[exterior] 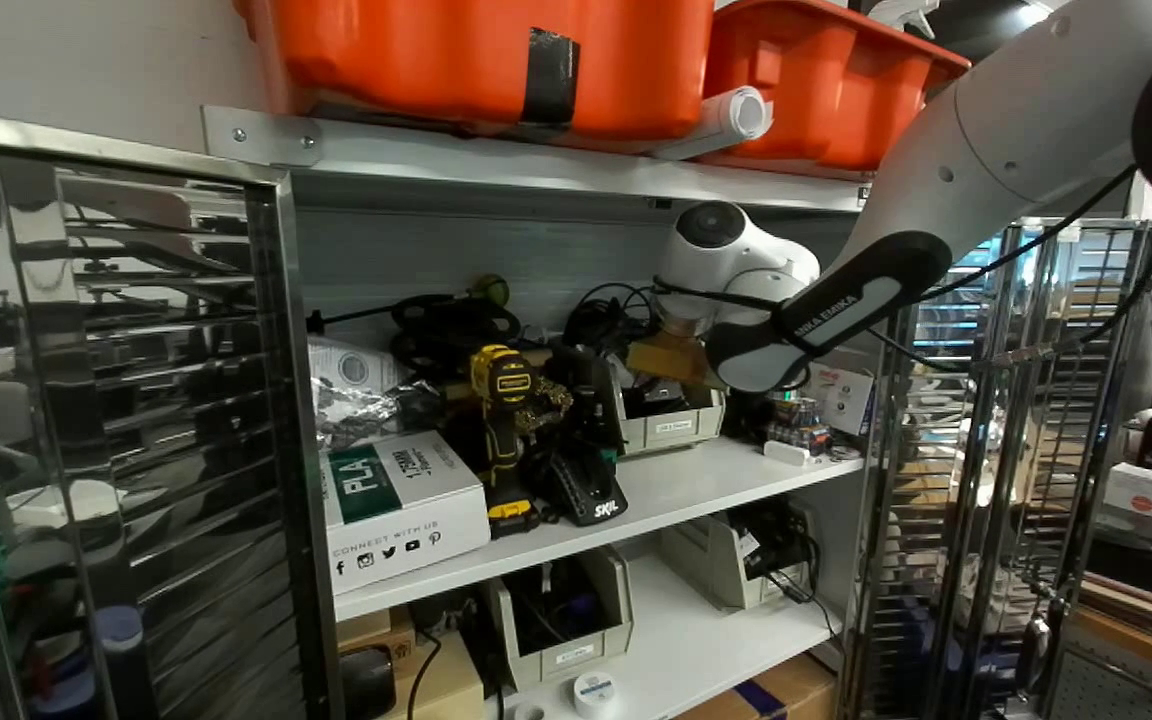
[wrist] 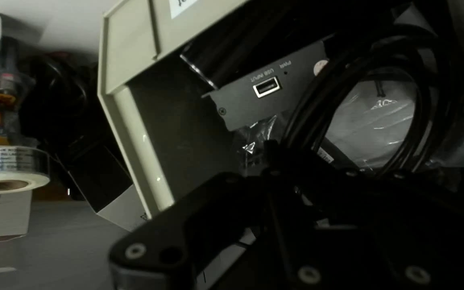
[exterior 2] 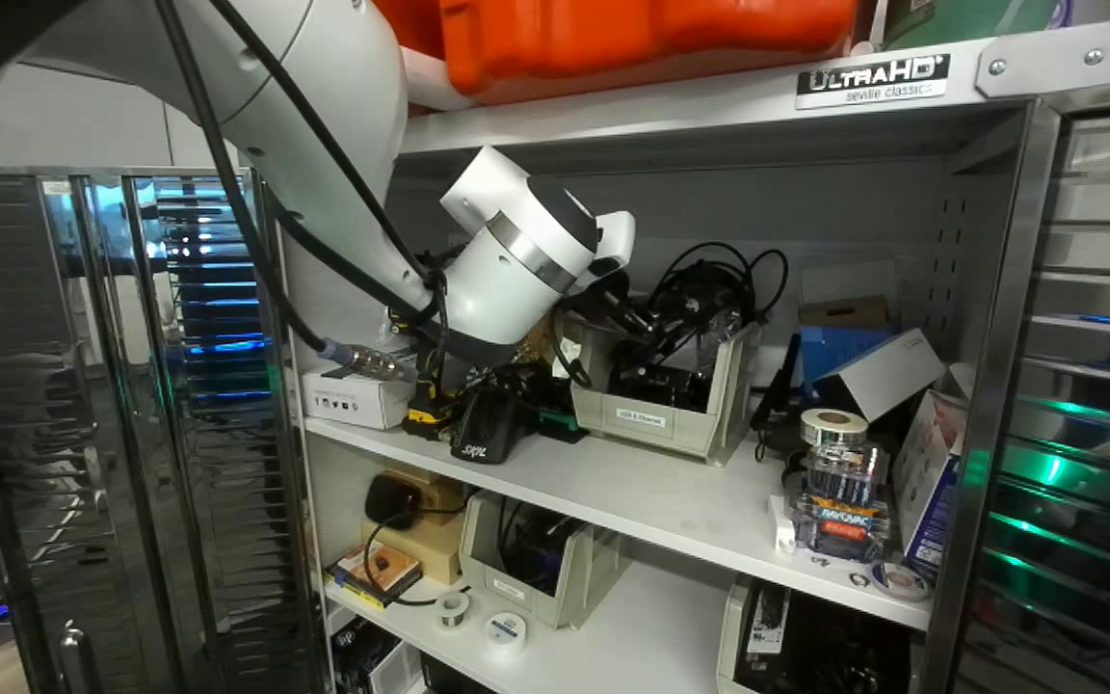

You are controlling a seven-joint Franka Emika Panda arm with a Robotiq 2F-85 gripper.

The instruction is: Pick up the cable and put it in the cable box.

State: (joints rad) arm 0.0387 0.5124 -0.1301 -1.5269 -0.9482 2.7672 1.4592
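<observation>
Cable (wrist: pixel 322 100) seen looped near claw (wrist: pixel 296 161) at cable box (exterior 2: pixel 697 435); placement apparently in hand; whether claw clenched cannot be told; next, lowering and release called for.

In both exterior views the arm (exterior: pixel 996 130) slants downward, its wrist (exterior 2: pixel 507 289) turned upward from the low end. In the wrist view the gripper (wrist: pixel 290 159) shows black, its fingers (wrist: pixel 220 197) angled toward one another, the gap at their tips too dark to judge.
</observation>
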